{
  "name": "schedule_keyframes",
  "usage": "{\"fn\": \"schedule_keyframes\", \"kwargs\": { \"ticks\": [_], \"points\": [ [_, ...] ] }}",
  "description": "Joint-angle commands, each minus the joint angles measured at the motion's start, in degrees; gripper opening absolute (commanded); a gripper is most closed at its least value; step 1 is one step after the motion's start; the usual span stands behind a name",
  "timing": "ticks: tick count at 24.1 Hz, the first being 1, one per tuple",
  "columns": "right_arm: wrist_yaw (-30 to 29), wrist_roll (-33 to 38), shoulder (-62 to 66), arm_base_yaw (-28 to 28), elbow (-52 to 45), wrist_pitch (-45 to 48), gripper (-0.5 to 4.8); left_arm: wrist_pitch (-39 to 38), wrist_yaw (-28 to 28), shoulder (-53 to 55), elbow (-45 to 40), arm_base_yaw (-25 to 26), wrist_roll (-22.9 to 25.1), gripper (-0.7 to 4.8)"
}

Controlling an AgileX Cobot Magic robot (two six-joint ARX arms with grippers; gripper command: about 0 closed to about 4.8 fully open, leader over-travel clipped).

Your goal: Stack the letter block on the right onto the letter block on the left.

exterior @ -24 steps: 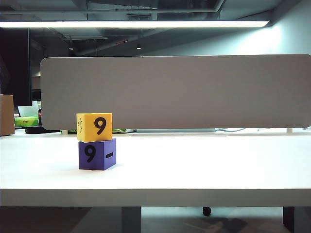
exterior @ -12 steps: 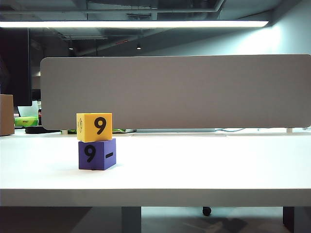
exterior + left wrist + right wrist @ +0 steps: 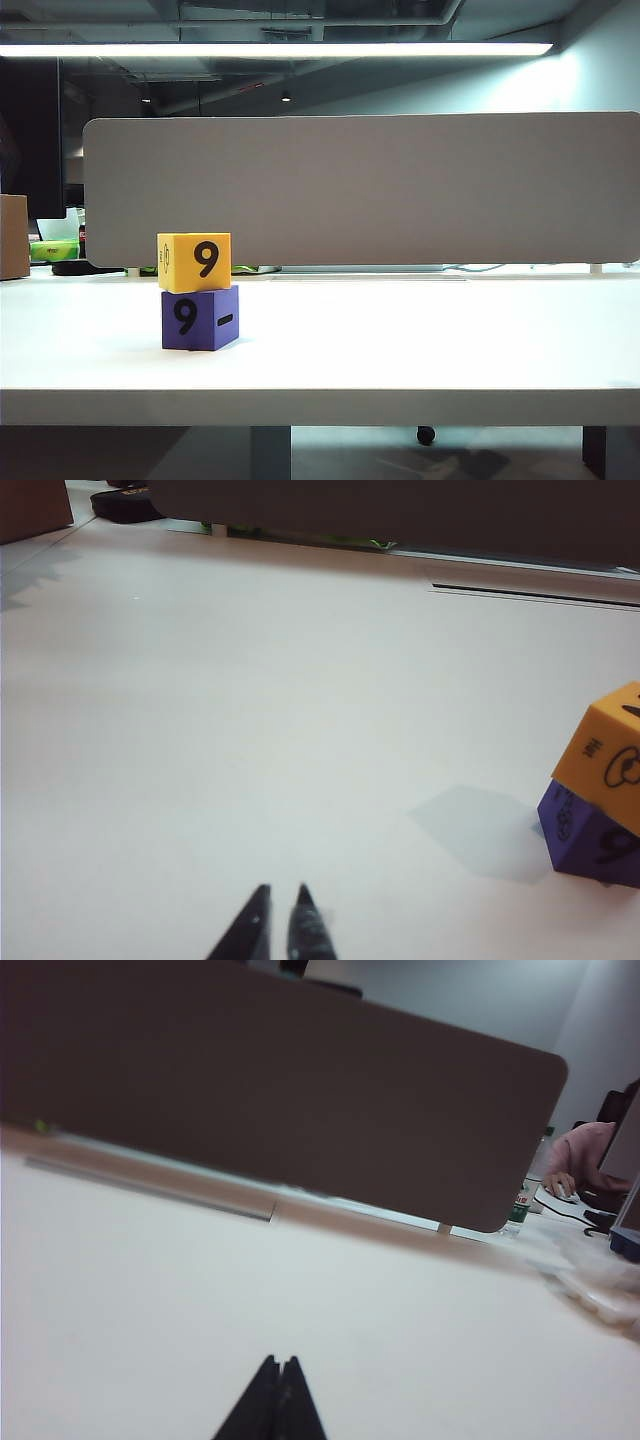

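Yellow block [image 3: 194,262] sits twisted and slightly offset on purple block [image 3: 200,318] on the tabletop [image 3: 400,330]; I judge both light, stiff foam, best pinched across flat opposite faces; left fingers [image 3: 278,920] nearly closed, right fingers [image 3: 278,1400] closed, both empty.

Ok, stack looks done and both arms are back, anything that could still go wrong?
1. The yellow block sits slightly offset on the purple block, overhanging a little to the left, so a bump to the table might shift it.
2. The left gripper, nearly shut, hangs low over the table with the stack near; a sweep that way could topple it.
The right gripper is shut, well clear.
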Motion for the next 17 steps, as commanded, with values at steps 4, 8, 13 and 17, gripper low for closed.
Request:
{"fn": "schedule_keyframes", "kwargs": {
  "ticks": [4, 8, 13, 17],
  "points": [
    [0.2, 10.4, -0.1, -2.5, -3.7, -4.3, -0.01, 0.5, 0.1, 0.0, 0.3, 0.0, 0.2, 0.26],
    [0.2, 10.4, -0.1, -2.4, -3.7, -13.9, -0.01, 0.5, 0.1, 0.0, 0.3, 0.0, 0.2, 0.26],
    [0.2, 10.4, 0.0, -2.4, -3.7, -15.9, -0.01, 0.5, 0.1, 0.0, 0.3, 0.0, 0.2, 0.26],
    [0.2, 10.4, 0.0, -2.4, -3.7, -15.9, -0.01, 0.5, 0.1, 0.0, 0.3, 0.0, 0.2, 0.26]
  ]
}}
